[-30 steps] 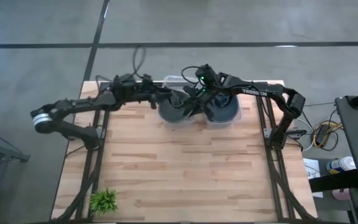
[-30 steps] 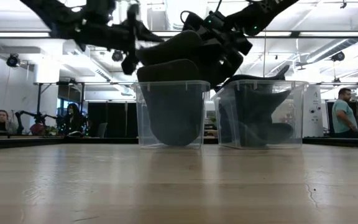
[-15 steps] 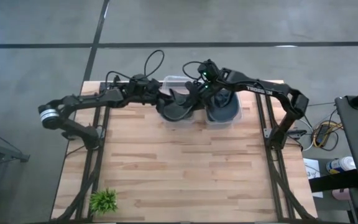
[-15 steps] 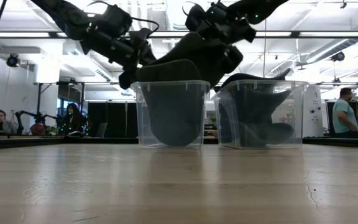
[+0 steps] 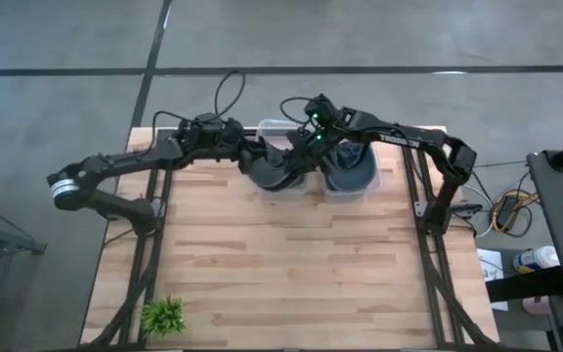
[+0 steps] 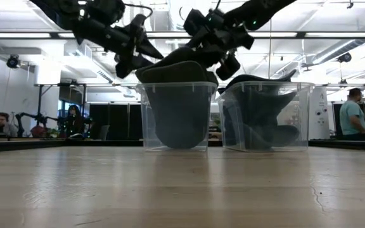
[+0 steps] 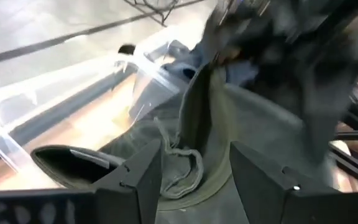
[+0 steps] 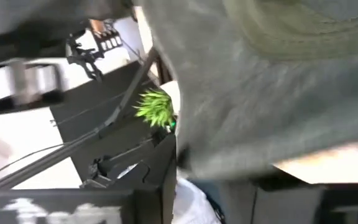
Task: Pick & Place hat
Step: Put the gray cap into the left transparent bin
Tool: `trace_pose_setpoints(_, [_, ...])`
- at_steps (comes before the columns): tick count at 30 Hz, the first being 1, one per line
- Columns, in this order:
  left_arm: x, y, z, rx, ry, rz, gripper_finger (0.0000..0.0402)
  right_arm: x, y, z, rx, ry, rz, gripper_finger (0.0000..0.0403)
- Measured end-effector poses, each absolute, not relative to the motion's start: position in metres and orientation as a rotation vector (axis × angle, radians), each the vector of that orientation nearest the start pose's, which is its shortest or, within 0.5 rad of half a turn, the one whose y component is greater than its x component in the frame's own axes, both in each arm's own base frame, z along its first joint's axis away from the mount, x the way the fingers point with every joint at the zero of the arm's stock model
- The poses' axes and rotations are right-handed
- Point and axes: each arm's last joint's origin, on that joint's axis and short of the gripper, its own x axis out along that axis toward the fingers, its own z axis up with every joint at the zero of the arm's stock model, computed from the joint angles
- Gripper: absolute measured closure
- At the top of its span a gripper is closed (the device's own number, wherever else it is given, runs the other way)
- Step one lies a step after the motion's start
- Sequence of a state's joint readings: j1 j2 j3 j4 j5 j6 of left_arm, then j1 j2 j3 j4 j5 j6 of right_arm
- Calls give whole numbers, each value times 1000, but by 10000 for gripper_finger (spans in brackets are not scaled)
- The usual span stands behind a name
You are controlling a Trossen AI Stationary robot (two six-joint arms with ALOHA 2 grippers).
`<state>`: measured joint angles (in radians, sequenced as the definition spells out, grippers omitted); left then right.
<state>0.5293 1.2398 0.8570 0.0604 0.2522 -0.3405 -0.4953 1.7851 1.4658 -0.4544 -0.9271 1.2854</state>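
Two clear bins (image 6: pixel 175 114) at far edge of table (image 5: pixel 281 274). Dark hat (image 6: pixel 173 69) sits in top of left bin, crown down inside. Left gripper (image 7: pixel 194 168) over hat, fingers spread, hat fabric between them. Right gripper (image 6: pixel 217 54) at hat's brim; fingers part open. Second hat (image 6: pixel 258 117) in right bin.

Both arms (image 5: pixel 135 168) were dark and thin, with looping black cables, a silver ring at the left elbow, and white letters on the right arm (image 5: pixel 399 139).
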Motion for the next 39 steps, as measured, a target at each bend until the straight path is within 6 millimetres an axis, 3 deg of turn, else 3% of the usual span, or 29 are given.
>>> trace_pose_setpoints(6, [239, 132, 289, -452, 240, 337, 221, 363, -169, 258, 1770, 875, -11, 317])
trace_pose_setpoints(16, [261, 141, 252, -502, 373, 337, 221, 359, -167, 275, 1801, 946, -4, 270])
trace_pose_setpoints(22, [264, 144, 245, -496, 394, 382, 221, 344, -160, 288, 1792, 1033, -60, 233])
trace_pose_setpoints(26, [261, 143, 250, -492, 379, 379, 221, 330, -159, 313, 1655, 965, -194, 224])
trace_pose_setpoints(31, [253, 138, 275, -462, 295, 363, 221, 314, -166, 334, 1378, 863, -541, 230])
trace_pose_setpoints(36, [245, 133, 291, -406, 248, 354, 221, 325, -177, 306, 1300, 912, -619, 245])
trace_pose_setpoints(39, [242, 132, 290, -374, 282, 359, 221, 341, -185, 288, 1265, 895, -591, 256])
